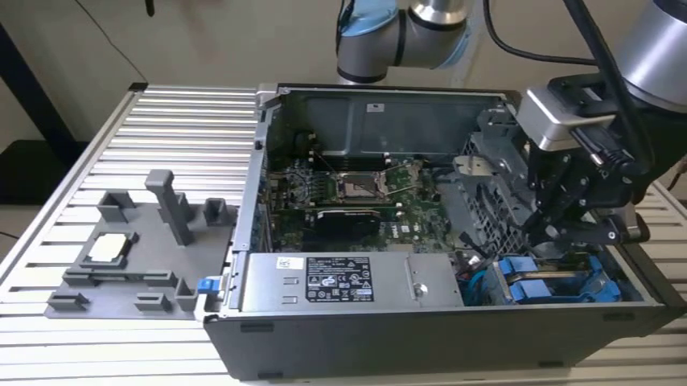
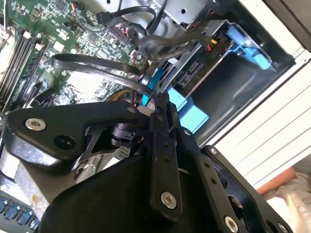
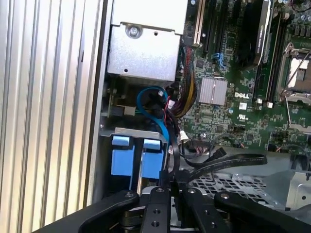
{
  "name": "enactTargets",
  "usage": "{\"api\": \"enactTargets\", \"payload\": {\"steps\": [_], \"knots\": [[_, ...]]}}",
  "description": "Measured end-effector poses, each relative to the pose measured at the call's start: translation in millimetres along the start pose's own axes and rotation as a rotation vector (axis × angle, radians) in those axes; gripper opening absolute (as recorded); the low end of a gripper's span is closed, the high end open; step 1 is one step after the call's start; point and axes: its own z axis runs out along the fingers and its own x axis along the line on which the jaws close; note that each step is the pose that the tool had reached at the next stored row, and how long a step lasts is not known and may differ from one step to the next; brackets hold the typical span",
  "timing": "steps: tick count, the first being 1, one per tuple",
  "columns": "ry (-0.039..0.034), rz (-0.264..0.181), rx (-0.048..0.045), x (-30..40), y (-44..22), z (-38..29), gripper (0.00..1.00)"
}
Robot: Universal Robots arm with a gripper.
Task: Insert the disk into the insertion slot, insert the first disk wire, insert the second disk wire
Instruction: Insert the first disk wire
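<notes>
My gripper (image 1: 567, 235) reaches into the open computer case at the exterior view's right, just above the drive bay. In both wrist views its black fingers (image 3: 163, 194) stand pressed together, pinching the end of a black disk wire (image 3: 228, 160) that loops away over the motherboard. The same wire (image 2: 92, 68) meets the gripper (image 2: 156, 104) in the second wrist view. Two blue carriers (image 3: 120, 155) (image 3: 151, 159) sit side by side in the grey insertion slot (image 3: 127, 130) right in front of the fingertips. The disk's silver body is hidden inside the bay.
A grey power supply box (image 1: 322, 281) lies beside the bay, and the green motherboard (image 1: 355, 193) is behind it. The perforated cage wall (image 1: 488, 193) stands close to my arm. A grey fixture (image 1: 118, 257) rests on the ribbed aluminium table (image 1: 161, 129) at the exterior view's left.
</notes>
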Motion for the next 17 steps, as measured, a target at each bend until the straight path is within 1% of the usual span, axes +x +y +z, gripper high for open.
{"api": "enactTargets", "payload": {"steps": [5, 10, 13, 17], "knots": [[-0.0001, 0.0, -0.0001, 4.3, -7.8, 1.0, 0.16], [-0.0001, 0.0, -0.0001, 10.4, -13.4, 2.9, 0.16], [0.0, 0.004, 0.0002, 14.0, -14.6, 4.4, 0.16], [0.0008, 0.028, 0.0019, 14.8, -14.9, 6.0, 0.16]]}}
